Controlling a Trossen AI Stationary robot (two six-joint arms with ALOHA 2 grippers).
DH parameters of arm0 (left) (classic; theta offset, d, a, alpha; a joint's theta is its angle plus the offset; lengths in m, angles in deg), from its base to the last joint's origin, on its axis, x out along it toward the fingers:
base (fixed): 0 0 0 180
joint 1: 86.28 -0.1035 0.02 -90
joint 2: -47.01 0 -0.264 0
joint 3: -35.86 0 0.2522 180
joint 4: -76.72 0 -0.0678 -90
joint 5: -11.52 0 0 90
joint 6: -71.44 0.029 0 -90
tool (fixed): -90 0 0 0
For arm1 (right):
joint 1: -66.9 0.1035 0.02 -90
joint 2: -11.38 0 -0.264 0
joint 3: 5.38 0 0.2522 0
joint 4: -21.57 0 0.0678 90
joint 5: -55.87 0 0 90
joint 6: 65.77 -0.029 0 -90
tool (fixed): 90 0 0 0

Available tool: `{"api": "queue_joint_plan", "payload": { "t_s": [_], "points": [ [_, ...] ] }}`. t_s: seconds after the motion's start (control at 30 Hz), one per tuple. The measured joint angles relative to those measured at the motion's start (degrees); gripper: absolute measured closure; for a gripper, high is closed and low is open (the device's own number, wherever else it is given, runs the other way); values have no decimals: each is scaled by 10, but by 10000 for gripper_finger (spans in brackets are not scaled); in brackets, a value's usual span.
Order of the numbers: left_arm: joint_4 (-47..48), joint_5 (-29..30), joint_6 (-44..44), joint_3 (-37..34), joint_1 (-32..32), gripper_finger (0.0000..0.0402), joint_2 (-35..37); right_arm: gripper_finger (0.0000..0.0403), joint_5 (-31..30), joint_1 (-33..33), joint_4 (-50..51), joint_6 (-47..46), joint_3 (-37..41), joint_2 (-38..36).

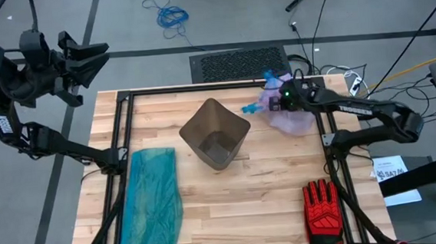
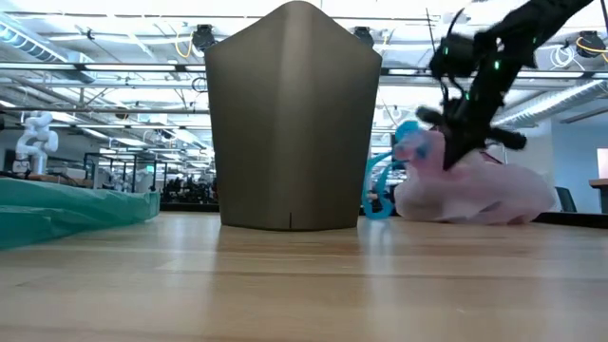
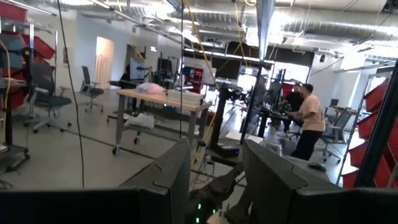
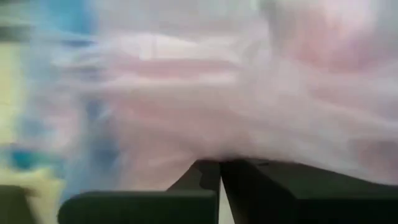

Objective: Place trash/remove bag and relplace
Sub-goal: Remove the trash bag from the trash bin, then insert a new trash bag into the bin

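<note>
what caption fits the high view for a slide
Right gripper shut on pinkish plastic bag beside empty brown bin

Right gripper [image 1: 280, 96] is pinching the bag [image 1: 293, 117] just right of the bin [image 1: 215, 133]; left gripper [image 1: 90, 60] is hanging off-table, far left.

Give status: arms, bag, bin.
Right gripper shut on bag, right of bin. Left gripper open, moving off table. Bin unlined.

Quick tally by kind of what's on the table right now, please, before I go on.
Bins: 1, the brown bin
Plastic bags: 2, the pink bag under the right gripper and the teal bag
Gloves: 1, the red glove
Total: 4
</note>
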Motion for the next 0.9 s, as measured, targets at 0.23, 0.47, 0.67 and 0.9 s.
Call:
{"api": "queue_joint_plan", "payload": {
  "t_s": [0.23, 0.47, 0.67, 0.9],
  "points": [
    [95, -96, -88, 0, 0, 260, 0, 403, -54, 6, 87, 63, -131, -62],
    [274, -211, -179, 1, 0, 268, -25, 403, -143, 3, 186, 167, -301, -71],
    [398, -197, -194, -3, 0, 297, -92, 403, -145, -8, 206, 208, -394, -71],
    [395, -185, -150, -72, -1, 358, -137, 395, -136, -3, 207, 229, -436, -71]
  ]
}}
